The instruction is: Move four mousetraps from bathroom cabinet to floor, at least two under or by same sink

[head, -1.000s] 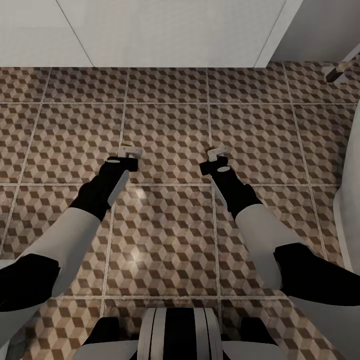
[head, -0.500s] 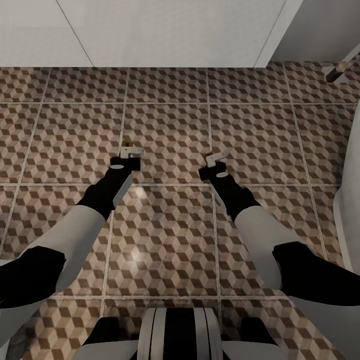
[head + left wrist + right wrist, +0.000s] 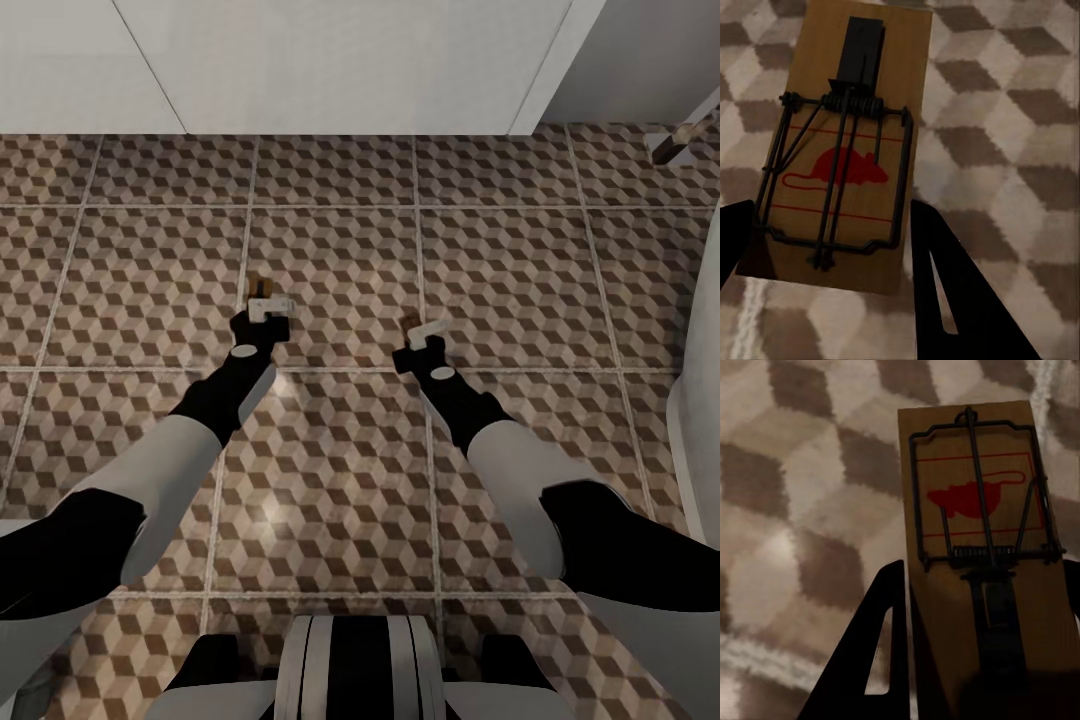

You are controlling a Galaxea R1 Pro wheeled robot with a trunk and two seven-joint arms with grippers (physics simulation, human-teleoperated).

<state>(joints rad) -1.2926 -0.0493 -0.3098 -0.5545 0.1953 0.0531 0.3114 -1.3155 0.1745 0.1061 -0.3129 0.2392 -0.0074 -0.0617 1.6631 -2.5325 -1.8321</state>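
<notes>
The left gripper (image 3: pixel 268 312) jaws pinched a flat brown wooden mousetrap (image 3: pixel 844 142); the right gripper (image 3: pixel 425 333) jaws pinched a second mousetrap (image 3: pixel 984 547). Both arms had drawn back toward the trunk since a second earlier. The wrist views showed black wire springs and red mouse prints, above the cube-patterned tiled floor (image 3: pixel 330 480).

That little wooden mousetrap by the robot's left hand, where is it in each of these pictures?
Head view: the left mousetrap peeks out just beyond the left hand, left of centre.
Left wrist view: it spans the upper left, between the dark fingers.
Right wrist view: a second mousetrap shows there.
Shared landmark: the cube-patterned floor tiles.
</notes>
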